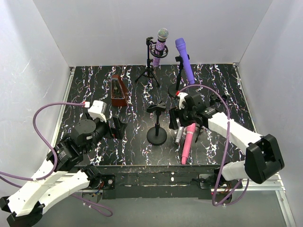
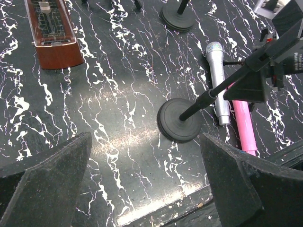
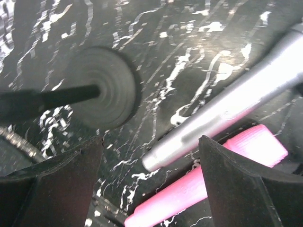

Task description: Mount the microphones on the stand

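Observation:
The glittery purple microphone sits in a tripod stand at the back. The smooth violet microphone sits in a round-base stand beside it. A third round-base stand with an empty clip is at centre. The silver-grey microphone and the pink microphone lie flat to its right. My right gripper is open just above them; its view shows the silver microphone and pink microphone between the spread fingers. My left gripper is open and empty, left of the centre stand.
A dark red wedge-shaped box stands at the back left of the black marbled table. White walls close in the back and both sides. The table's front edge runs just below the lying microphones.

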`<state>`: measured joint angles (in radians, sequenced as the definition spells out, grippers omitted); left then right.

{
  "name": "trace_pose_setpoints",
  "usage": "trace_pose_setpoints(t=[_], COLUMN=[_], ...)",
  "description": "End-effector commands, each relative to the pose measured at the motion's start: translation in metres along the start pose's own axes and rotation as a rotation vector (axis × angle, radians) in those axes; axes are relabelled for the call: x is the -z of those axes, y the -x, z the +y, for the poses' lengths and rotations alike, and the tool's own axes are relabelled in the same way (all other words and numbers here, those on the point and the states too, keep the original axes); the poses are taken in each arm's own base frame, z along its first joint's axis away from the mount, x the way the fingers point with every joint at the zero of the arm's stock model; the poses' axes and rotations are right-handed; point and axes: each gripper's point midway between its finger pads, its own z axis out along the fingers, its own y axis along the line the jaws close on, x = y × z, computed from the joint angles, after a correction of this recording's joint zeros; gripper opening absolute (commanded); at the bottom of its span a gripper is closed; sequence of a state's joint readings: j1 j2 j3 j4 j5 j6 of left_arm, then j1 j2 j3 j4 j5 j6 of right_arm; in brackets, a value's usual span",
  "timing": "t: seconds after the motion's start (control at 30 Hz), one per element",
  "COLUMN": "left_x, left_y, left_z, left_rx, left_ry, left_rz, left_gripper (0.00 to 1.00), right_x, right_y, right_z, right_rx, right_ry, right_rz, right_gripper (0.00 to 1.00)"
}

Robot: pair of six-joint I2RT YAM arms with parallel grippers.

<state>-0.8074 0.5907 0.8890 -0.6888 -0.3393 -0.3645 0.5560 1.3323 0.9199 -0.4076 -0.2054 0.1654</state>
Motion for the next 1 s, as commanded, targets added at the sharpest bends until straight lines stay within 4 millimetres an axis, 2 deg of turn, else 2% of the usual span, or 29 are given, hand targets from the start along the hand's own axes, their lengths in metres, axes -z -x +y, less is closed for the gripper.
trace_pose_setpoints(t=[0.0, 0.37, 0.67, 0.97], left_x=[0.002, 0.007, 0.008, 0.012], left_y=[-0.005, -0.005, -0.005, -0.002], left_z=[0.006, 0.009, 0.009, 0.011], left_rx=[0.009, 0.023, 0.024, 0.027], left_ry=[0.025, 0.024, 0.020, 0.024], left_rz=[-0.001, -0.016, -0.021, -0.036], left_gripper=[0.98, 0.98, 0.98, 0.98], right_x=[-0.011, -0.043, -0.065, -0.085], right_y=[0.018, 0.002, -0.008, -0.014], right_z=[-0.038, -0.058, -0.058, -0.055], right_rx=[-0.107, -0.155, -0.177, -0.172], right_ry=[-0.231, -0.319, -0.291, -0.254], right_rz=[-0.073, 0.037, 0.098, 0.167], right_gripper=[0.87, 0.78, 0.70, 0.59])
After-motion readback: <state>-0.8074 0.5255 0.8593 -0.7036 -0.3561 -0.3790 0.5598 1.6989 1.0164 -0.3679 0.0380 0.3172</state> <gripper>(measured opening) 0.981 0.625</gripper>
